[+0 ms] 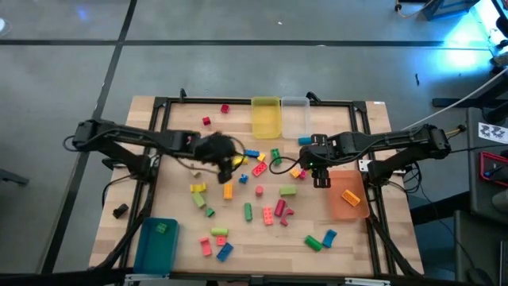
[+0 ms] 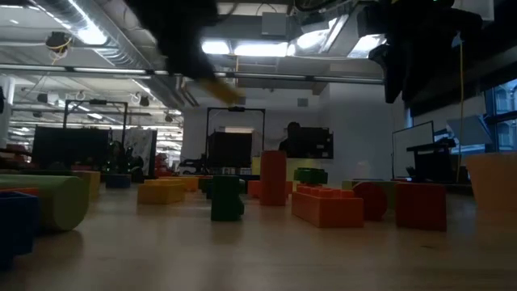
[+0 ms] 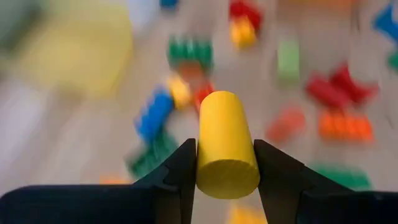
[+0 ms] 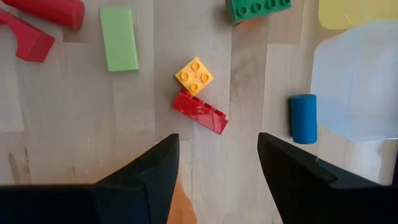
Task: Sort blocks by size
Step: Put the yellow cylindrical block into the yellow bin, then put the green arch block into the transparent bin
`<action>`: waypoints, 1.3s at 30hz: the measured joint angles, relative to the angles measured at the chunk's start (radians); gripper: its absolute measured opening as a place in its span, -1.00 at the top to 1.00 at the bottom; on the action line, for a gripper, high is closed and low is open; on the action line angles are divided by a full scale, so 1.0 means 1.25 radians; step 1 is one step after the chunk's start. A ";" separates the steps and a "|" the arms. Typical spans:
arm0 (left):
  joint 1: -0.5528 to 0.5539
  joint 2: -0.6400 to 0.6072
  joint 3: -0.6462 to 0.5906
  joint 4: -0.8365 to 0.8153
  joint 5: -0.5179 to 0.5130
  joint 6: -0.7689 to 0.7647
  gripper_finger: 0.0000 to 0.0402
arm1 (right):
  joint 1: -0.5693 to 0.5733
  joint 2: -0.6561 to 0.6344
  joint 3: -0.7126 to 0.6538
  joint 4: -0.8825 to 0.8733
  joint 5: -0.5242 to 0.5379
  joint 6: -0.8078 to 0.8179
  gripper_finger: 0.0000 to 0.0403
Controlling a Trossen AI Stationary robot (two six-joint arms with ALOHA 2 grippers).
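My left gripper clamps yellow cylinder, lifted above brick scatter, near-left of yellow bin. Judgement: keep squeeze firm, round sides slip; carry level, release low inside bin. Right gripper open, empty, over red brick.

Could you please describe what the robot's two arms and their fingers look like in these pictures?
Both arms are dark, nearly black, jointed links with thin black cables trailing alongside. The left gripper has two flat, dark, wedge-shaped fingers with straight inner faces. The right gripper has matching dark fingers, broad at the base and tapering to the tips. No large markings are visible on either.
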 joint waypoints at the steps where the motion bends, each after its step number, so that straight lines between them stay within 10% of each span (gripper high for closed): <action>1: 0.019 0.014 0.000 0.041 -0.001 0.032 0.40 | 0.000 0.000 0.000 0.000 0.000 0.000 -0.09; 21: 0.301 0.340 0.000 0.624 0.000 0.293 0.36 | 0.000 0.000 0.000 0.101 -0.015 0.023 -0.09; 39: 0.361 0.398 0.000 0.669 0.000 0.329 0.01 | 0.001 0.008 -0.174 0.403 -0.190 0.135 -0.09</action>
